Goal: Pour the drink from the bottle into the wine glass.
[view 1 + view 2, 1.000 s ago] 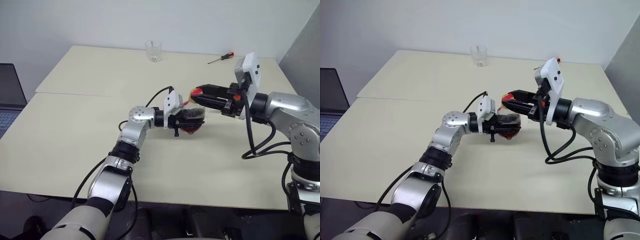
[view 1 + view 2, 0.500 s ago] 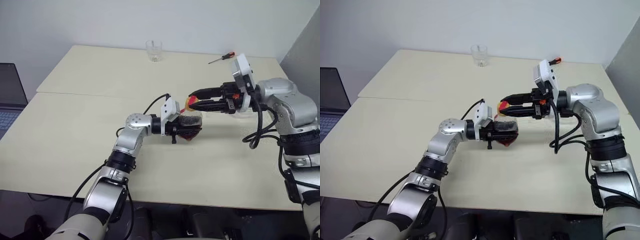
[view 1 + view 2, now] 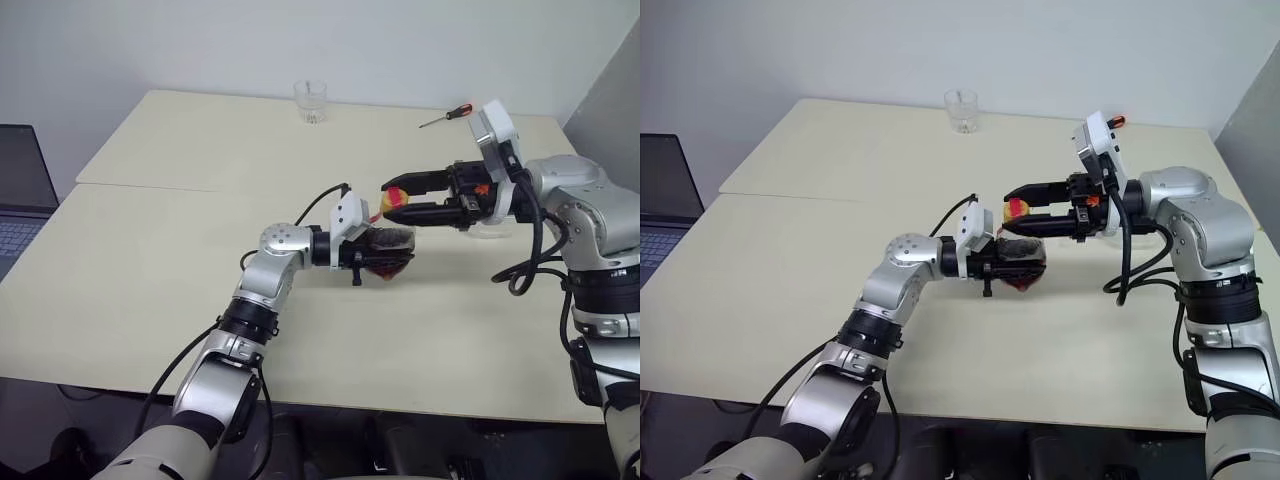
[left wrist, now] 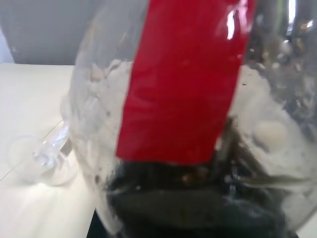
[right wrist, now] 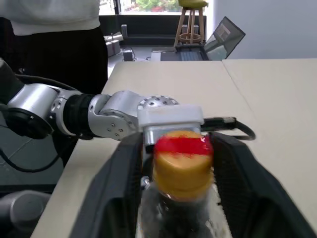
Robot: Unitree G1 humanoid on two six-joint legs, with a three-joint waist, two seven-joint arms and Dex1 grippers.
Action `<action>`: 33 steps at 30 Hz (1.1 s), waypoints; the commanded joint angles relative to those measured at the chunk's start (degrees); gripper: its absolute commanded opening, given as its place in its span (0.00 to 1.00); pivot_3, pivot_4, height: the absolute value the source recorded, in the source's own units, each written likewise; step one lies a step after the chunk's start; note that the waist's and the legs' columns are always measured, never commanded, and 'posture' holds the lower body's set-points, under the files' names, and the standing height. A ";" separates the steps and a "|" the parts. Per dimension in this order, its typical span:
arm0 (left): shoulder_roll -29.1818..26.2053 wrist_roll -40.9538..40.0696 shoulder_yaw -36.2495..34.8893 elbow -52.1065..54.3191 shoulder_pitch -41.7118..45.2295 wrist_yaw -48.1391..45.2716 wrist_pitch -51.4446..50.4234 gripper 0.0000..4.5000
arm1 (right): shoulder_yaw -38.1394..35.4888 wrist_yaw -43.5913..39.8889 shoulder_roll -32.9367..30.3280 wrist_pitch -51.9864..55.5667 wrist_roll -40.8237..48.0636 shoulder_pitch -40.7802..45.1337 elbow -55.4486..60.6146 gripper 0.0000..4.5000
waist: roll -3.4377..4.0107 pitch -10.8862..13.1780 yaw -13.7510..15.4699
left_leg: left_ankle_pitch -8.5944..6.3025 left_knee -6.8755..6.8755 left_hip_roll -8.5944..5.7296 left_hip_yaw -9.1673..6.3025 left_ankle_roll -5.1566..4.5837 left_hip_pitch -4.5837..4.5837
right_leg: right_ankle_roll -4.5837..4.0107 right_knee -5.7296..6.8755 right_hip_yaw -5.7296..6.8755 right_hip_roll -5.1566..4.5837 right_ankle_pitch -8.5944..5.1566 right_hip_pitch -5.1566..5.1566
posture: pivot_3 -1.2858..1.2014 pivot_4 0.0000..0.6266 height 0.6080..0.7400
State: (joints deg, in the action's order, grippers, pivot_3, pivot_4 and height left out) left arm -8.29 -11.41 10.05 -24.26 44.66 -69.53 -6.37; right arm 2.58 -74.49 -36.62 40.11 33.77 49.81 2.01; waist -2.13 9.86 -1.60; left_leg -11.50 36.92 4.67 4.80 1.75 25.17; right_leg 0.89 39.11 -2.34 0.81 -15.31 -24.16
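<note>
The left claw point(image 3: 372, 250) is clamped on the body of the bottle point(image 3: 388, 252), holding it above the worktop point(image 3: 150, 260) with the dark drink point(image 4: 198, 208) pooled in its lower part. The right claw point(image 3: 400, 199) reaches in from the opposite side, its fingers point(image 5: 121, 183) apart and standing either side of the red-and-yellow cap point(image 5: 183, 158) without touching it. The wine glass point(image 4: 44, 158) lies under the right claw, to the right of the bottle. A tumbler point(image 3: 309, 101) and a screwdriver point(image 3: 445, 116) sit well apart from both claws.

Left gripper point(image 3: 385, 262) clamped, right gripper point(image 3: 393, 200) parted
</note>
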 commanded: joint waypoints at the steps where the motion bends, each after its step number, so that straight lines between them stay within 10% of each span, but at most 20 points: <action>1: 0.38 -1.22 -0.42 0.24 2.67 0.36 1.43 0.25 | -2.55 1.90 -1.22 3.26 3.92 -1.07 6.12 0.81 | 0.00 0.00 -0.01 | 0.00 0.00 0.00 -0.01 0.00 0.00 | 0.00 0.00 0.00 0.00 0.00 0.00 | 0.52 0.24 1.00; 4: 0.72 -1.36 -0.21 -0.41 2.93 0.42 2.00 0.25 | -5.12 5.32 -2.19 4.53 4.88 -2.66 8.77 1.00 | 0.00 0.00 -0.09 | 0.00 0.00 -0.01 -0.01 0.00 -0.01 | 0.00 0.01 0.00 0.01 0.00 0.01 | 0.52 0.24 1.00; 16: 1.02 -0.60 -1.93 -3.03 2.68 5.26 4.67 0.25 | -21.95 39.78 -3.70 23.68 13.26 -9.20 32.29 1.00 | 0.00 0.00 -0.11 | 0.00 -0.04 0.00 -0.07 0.00 -0.04 | 0.01 0.00 -0.06 -0.01 0.00 0.02 | 0.52 0.24 1.00; 25: 2.58 0.11 -0.90 -6.94 3.88 6.09 7.29 0.24 | -27.24 78.17 18.40 44.37 17.58 -10.10 50.92 1.00 | 0.06 -0.03 -0.20 | 0.01 -0.02 0.00 -0.08 0.01 -0.11 | 0.17 0.10 -0.13 -0.06 -0.09 0.06 | 0.52 0.24 1.00; 33: 2.59 1.01 -0.42 -10.37 5.18 4.95 8.91 0.24 | -19.84 93.71 28.25 52.39 11.24 -5.29 54.18 1.00 | 0.09 -0.06 -0.21 | 0.01 -0.07 0.01 -0.07 0.00 -0.06 | -0.01 0.07 -0.09 -0.02 -0.02 -0.01 | 0.52 0.24 1.00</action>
State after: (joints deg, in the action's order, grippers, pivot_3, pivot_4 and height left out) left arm -5.98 -10.16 9.85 -35.33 47.84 -64.41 1.01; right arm -18.05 16.90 -9.05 91.99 45.84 43.55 52.49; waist -2.05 9.80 -1.81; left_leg -11.50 36.85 4.67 4.71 1.75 25.12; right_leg 0.88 39.16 -2.45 0.79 -15.34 -24.18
